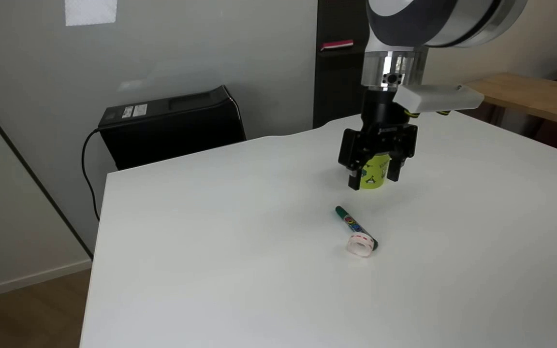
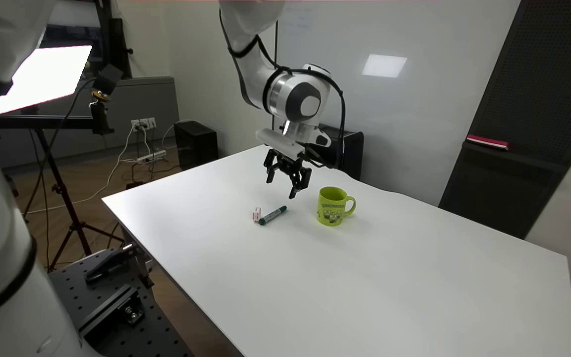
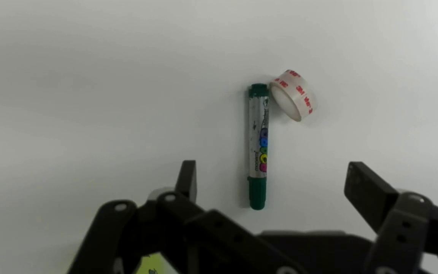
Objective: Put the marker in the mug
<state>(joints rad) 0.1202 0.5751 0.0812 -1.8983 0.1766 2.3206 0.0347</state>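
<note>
Claw (image 2: 281, 187) spread; marker (image 3: 258, 144) slvr w/ grn ends.

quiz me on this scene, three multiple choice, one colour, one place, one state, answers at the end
1. What colour is the mug?
(a) red
(b) lime green
(c) black

2. Where is the marker?
(a) in the mug
(b) under the mug
(c) on the table

3. The tool is:
(a) open, holding nothing
(b) shut on the marker
(c) shut on the mug

1 b: it shows lime green in both exterior views.
2 c: the wrist view shows it lying there beside the tape roll.
3 a: its fingers stand wide apart with nothing gripped.
</note>
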